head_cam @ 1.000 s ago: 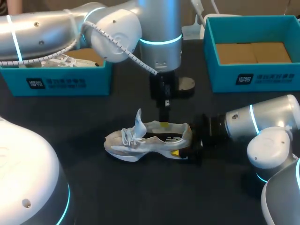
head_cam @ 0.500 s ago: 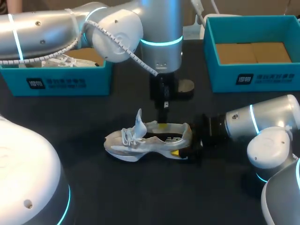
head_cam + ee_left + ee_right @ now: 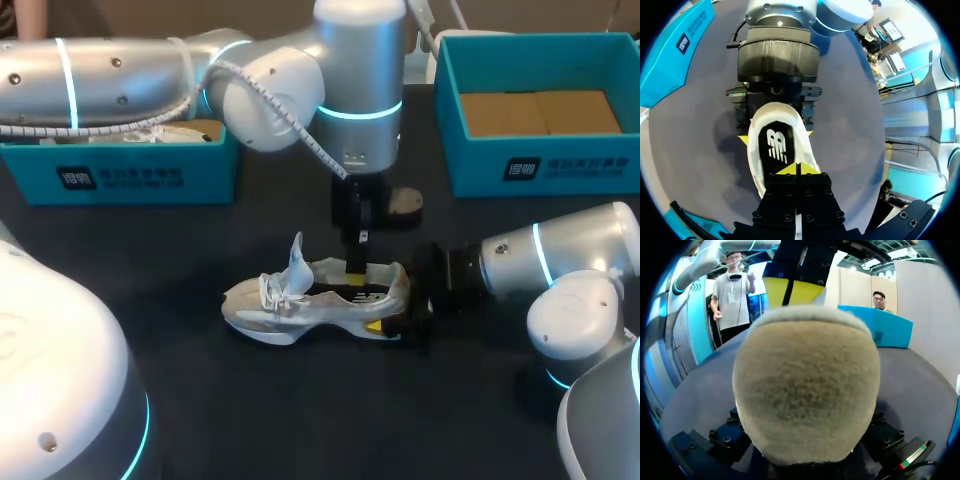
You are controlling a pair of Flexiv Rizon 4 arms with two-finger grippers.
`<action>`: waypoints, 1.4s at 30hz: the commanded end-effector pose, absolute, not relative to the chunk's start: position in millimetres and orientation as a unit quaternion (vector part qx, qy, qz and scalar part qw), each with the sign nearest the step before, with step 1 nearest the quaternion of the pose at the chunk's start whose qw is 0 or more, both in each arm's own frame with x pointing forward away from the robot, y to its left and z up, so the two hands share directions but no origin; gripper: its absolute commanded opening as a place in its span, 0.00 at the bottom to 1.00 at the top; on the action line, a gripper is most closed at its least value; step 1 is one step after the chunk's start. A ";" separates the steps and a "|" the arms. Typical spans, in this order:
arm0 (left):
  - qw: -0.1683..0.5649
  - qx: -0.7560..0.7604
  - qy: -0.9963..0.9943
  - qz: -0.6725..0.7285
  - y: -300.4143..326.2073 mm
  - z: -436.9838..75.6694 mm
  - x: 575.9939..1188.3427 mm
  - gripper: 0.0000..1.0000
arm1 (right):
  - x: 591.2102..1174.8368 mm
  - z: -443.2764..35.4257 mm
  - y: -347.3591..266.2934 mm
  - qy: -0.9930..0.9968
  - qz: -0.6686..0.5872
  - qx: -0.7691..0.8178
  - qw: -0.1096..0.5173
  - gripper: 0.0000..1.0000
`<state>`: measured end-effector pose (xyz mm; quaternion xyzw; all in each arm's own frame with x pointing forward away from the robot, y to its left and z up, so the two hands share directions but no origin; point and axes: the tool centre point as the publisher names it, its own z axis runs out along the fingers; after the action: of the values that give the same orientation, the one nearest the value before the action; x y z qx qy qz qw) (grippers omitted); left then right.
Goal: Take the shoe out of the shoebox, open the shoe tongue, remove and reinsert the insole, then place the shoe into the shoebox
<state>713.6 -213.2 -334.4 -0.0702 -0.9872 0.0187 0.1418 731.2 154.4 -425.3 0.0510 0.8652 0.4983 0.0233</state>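
A white shoe (image 3: 320,300) lies on its sole mid-table, its tongue (image 3: 296,258) pulled upright. My right gripper (image 3: 388,308) is shut on the heel. In the left wrist view its yellow fingertips (image 3: 743,140) press the heel from both sides. In the right wrist view the fuzzy heel (image 3: 807,385) fills the space between its fingers. My left gripper (image 3: 356,266) points straight down into the shoe's opening, shut. Its joined yellow tips (image 3: 796,169) sit just over the black insole (image 3: 776,145); whether they pinch it is hidden.
A teal shoebox (image 3: 130,175) at the back left holds another white shoe (image 3: 125,130), partly under my left arm. A second teal shoebox (image 3: 540,170) at the back right shows only its cardboard floor. A small round disc (image 3: 405,203) is part of the left gripper's mount.
My left arm has shifted a little to the right, carrying its shut gripper slightly toward the heel and lower into the opening. The shoe and my right arm have stayed put.
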 end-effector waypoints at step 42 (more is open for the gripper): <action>0.172 -0.107 -0.979 0.034 -201.0 -385.5 696.9 0.20 | 731.7 -430.9 159.7 0.866 0.497 0.052 0.023 0.00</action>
<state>697.2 -195.8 -381.8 -0.1051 -0.9789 0.0390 0.1709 731.1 154.3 -425.4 0.0509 0.8652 0.4982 0.0233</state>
